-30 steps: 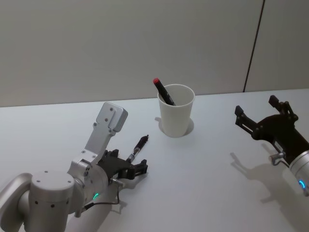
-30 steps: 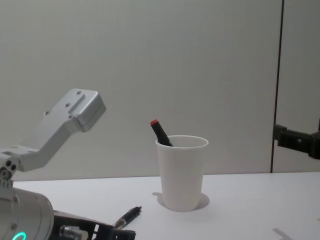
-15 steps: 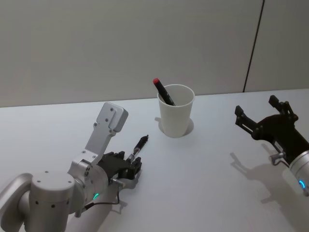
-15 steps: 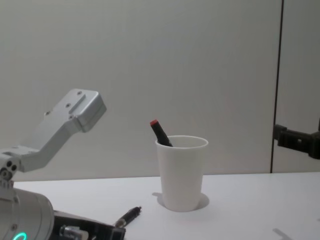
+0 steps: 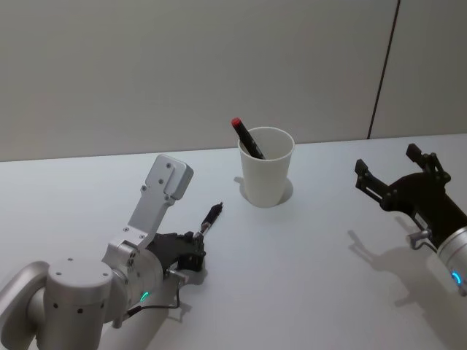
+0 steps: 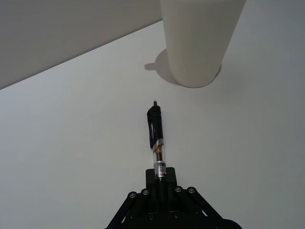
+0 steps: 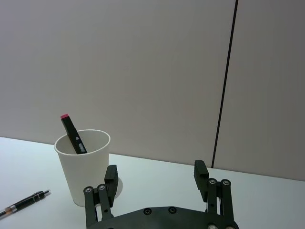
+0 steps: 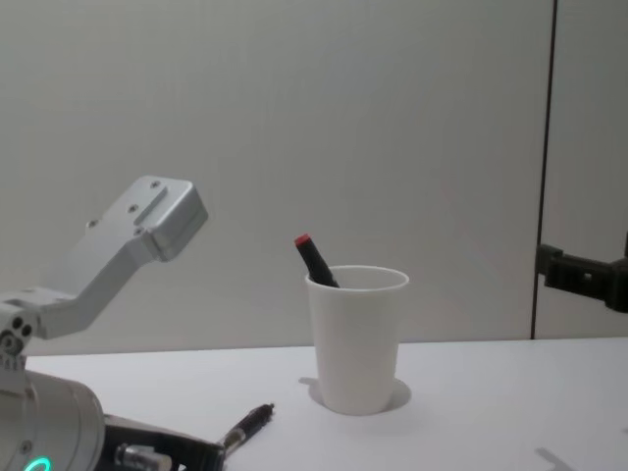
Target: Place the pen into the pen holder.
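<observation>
My left end effector (image 6: 161, 180) is clamped on the front of the slim black clear-barrelled pen (image 6: 156, 133), low at the white worktop (image 5: 314, 262). The pen's rear points at the plain white tapered paper cup (image 5: 266, 171) nearby. A black red-capped marker (image 5: 246, 137) leans inside the cup. My right end effector (image 5: 387, 160), fingers apart, hovers well off to the right.

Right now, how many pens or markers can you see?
2. A black pen lies on the table, its end clamped in the left gripper; a red-capped marker leans inside the pen holder, which may hide more. The right gripper hovers open, off right.
</observation>
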